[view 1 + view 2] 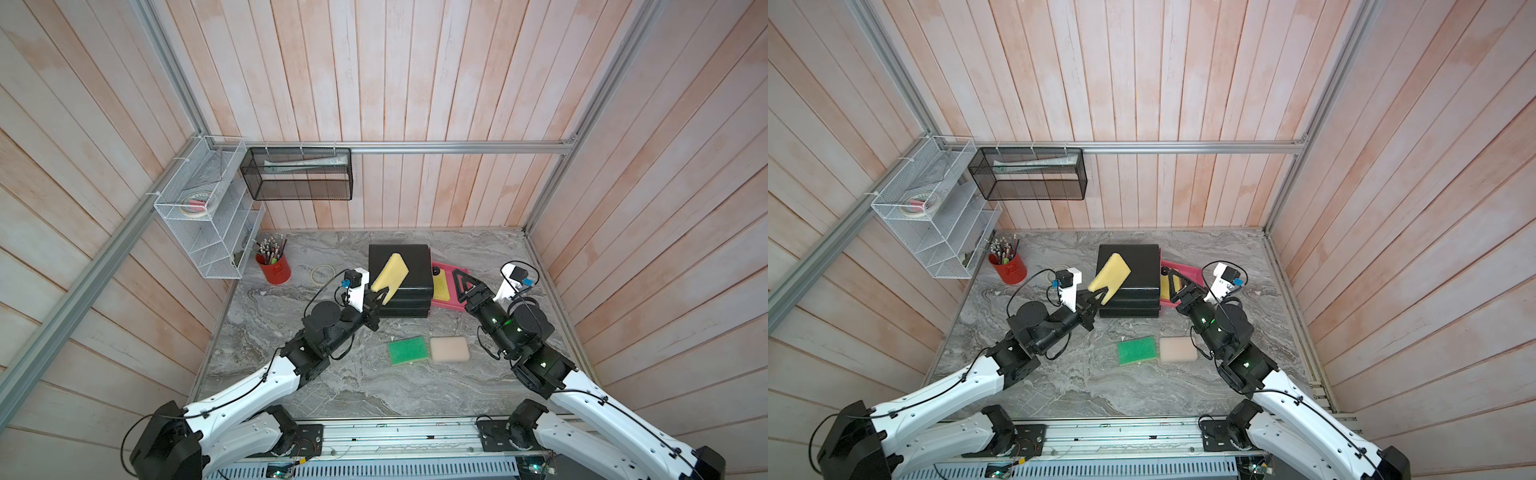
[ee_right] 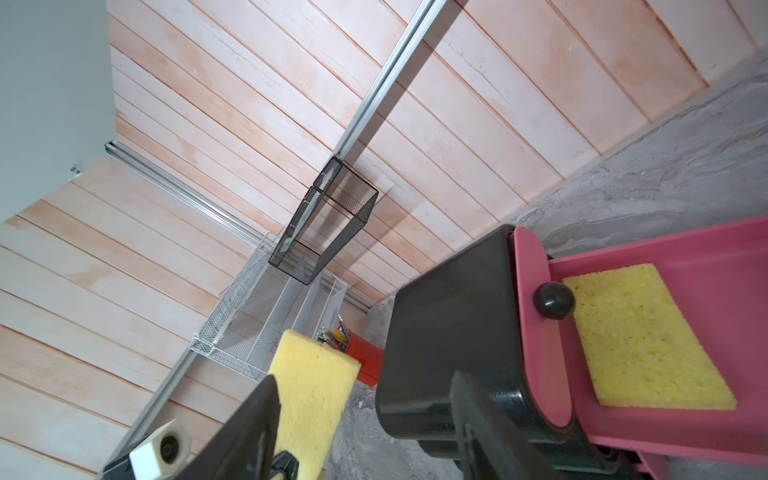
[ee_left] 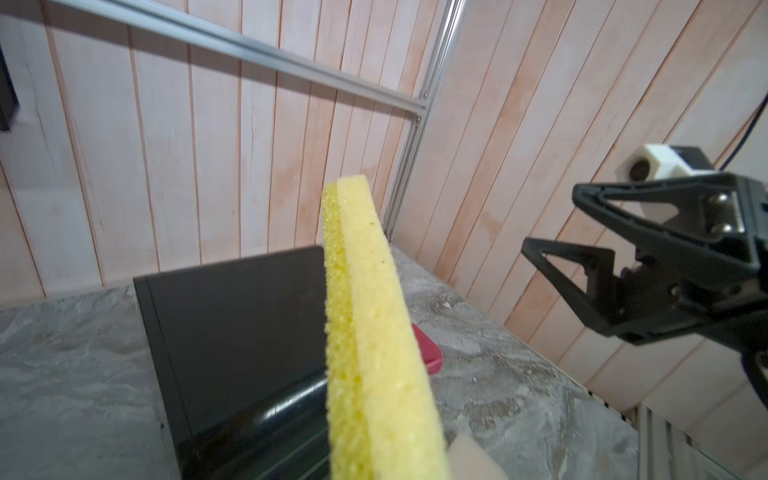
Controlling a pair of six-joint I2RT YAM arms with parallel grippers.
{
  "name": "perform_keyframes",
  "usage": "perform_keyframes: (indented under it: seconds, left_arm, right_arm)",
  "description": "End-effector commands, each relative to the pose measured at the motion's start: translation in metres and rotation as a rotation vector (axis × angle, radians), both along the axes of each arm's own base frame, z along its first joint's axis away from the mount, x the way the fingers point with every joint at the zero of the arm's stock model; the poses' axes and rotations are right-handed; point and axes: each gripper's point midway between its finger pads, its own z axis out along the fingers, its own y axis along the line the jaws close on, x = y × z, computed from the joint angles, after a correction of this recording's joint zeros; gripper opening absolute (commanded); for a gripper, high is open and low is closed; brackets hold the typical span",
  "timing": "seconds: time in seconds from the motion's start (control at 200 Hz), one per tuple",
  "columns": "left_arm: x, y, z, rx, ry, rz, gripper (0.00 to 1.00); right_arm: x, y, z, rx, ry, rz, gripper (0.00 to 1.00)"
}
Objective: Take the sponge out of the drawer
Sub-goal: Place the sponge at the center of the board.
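Note:
My left gripper (image 1: 380,297) is shut on one end of a yellow sponge (image 1: 390,277), held tilted in the air in front of the black drawer unit (image 1: 411,259). In the left wrist view this sponge (image 3: 365,332) fills the middle and hides my fingers. The pink drawer (image 1: 446,306) stands pulled out on the unit's right side, and a second yellow sponge (image 2: 640,340) lies flat in it behind its black knob (image 2: 552,300). My right gripper (image 1: 457,286) hovers open beside the drawer with nothing between its fingers (image 2: 478,415).
A green sponge (image 1: 408,350) and a beige sponge (image 1: 449,348) lie on the marble table nearer the front. A red pen cup (image 1: 274,268) and a tape roll (image 1: 323,273) sit to the left. A white wire rack (image 1: 208,216) and black mesh basket (image 1: 299,174) hang on the walls.

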Motion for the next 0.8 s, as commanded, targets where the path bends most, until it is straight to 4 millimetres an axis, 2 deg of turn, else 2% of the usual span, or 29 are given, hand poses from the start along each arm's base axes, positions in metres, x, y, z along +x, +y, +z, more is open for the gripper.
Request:
perform_keyframes:
  seconds: [0.0,0.185,0.375,0.65,0.73,0.795]
  left_arm:
    - [-0.027,0.001,-0.069,0.108,0.303,-0.124,0.00]
    - [-0.037,0.008,-0.108,0.152,0.452,-0.123,0.01]
    - [-0.041,0.009,-0.133,0.179,0.541,-0.120,0.00]
    - [-0.053,0.012,-0.144,0.115,0.636,-0.111,0.00]
    - [-0.060,0.009,-0.143,0.087,0.653,-0.136,0.00]
    - [-0.065,0.007,-0.138,0.064,0.648,-0.157,0.00]
  right_arm:
    - [0.009,-0.002,-0.019,-0.137,0.025,-0.036,0.67]
    - [0.012,-0.001,-0.029,-0.163,0.025,-0.041,0.68]
    - [0.010,-0.007,-0.033,-0.171,0.021,-0.057,0.70]
    - [0.012,-0.010,-0.043,-0.178,0.030,-0.061,0.71]
    - [0.012,0.003,-0.044,-0.223,-0.001,0.007,0.75]
    - [0.010,0.024,-0.047,-0.290,-0.026,0.118,0.78]
